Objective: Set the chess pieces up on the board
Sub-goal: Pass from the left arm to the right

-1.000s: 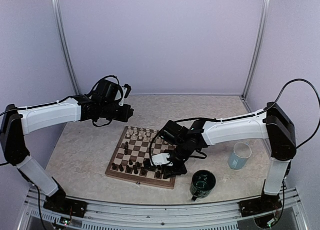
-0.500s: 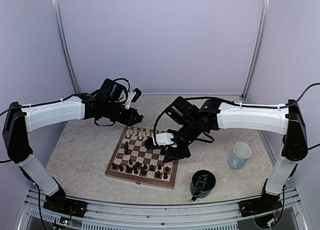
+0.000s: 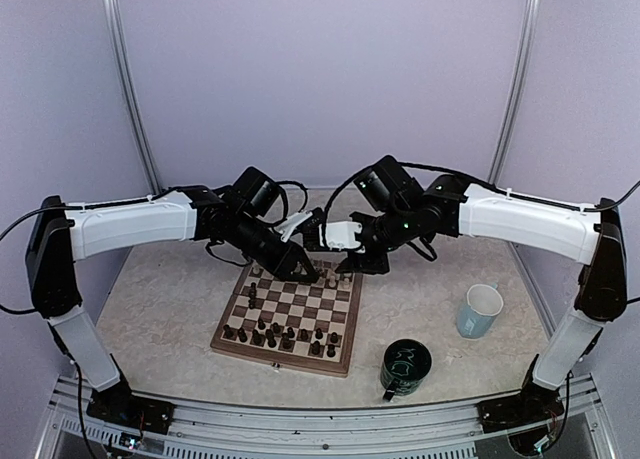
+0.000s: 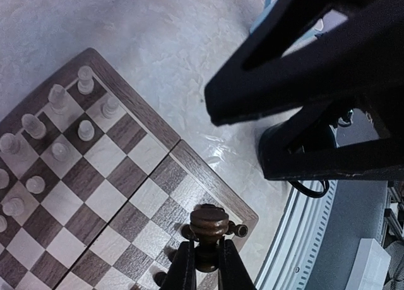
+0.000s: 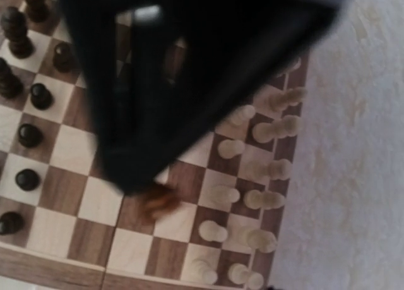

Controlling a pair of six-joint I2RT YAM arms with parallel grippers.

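The board (image 3: 282, 356) lies in the middle of the table. Dark chess pieces (image 3: 278, 333) stand along its near rows and cream ones (image 4: 57, 100) at its far side. My left gripper (image 3: 305, 270) hovers over the board's far right part, shut on a dark brown piece (image 4: 209, 222) that it pinches below the rounded head. My right gripper (image 3: 350, 262) hangs just to its right above the far edge, open, its black fingers (image 4: 297, 75) spread with nothing between them. The right wrist view is blurred and shows cream pieces (image 5: 265, 170), dark pieces (image 5: 28, 135) and the left gripper's black body.
A pale blue mug (image 3: 481, 310) stands right of the board. A dark green mug (image 3: 406, 366) sits near the board's front right corner. The two grippers are very close together. Enclosure walls and metal posts ring the table.
My right gripper has left the board's near right corner, risen to the far edge and opened. My left gripper has swung right and forward over the board, still holding the dark piece.
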